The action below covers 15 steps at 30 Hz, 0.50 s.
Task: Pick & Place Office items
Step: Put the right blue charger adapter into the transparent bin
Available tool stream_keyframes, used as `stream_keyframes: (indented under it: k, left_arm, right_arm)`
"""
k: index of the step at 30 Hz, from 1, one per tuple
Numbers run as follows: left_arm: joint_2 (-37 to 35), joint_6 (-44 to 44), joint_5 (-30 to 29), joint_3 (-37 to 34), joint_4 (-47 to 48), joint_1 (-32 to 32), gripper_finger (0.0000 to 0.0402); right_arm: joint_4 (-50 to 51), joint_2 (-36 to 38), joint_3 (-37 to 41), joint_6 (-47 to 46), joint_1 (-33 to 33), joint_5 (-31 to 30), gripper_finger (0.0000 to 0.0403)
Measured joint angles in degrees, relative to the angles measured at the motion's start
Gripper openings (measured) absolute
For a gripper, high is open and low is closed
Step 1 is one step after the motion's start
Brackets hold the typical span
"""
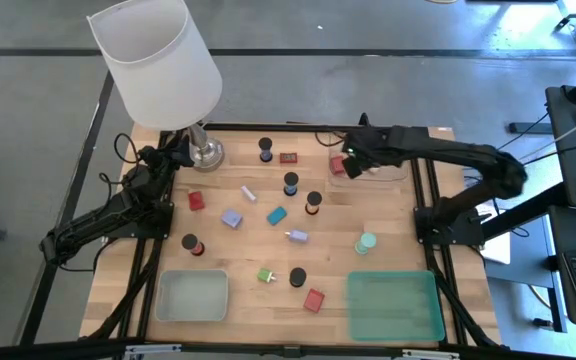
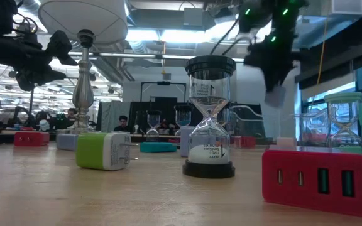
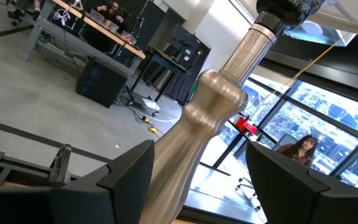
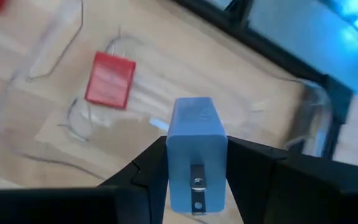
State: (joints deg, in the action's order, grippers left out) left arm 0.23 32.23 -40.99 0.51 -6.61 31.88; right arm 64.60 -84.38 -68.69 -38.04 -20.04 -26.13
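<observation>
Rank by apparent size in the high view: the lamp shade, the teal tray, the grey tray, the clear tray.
1. lamp shade, nearer the camera, so likely flattered
2. teal tray
3. grey tray
4. clear tray, partly hidden by the right arm

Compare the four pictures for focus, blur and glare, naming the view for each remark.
High view: evenly lit, the lamp pale and bright. Low view: the hourglass is sharp, the right gripper soft against bright ceiling lights. Left wrist view: the lamp stem is sharp between the left gripper's fingers. Right wrist view: the held blue charger reads clearly, the red block and clear tray behind are blurred.
</observation>
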Motion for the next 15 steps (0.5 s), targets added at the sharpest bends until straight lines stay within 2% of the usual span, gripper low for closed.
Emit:
stream_keyframes:
  k: [7,11,15]
  left_arm:
    - [0.0,0.0,0.0,0.0,0.0,0.0,0.0251]
    - [0.0,0.0,0.0,0.0,0.0,0.0,0.0251]
    - [0.0,0.0,0.0,0.0,0.0,0.0,0.0251]
  right_arm:
    - [-11.9,-8.7,0.0,6.2,-4.0,5.9,0.0132]
    - [-13.1,-11.9,0.0,7.0,-6.0,8.8,0.0132]
    - [-13.1,-13.6,0.0,7.0,-6.5,9.1,0.0132]
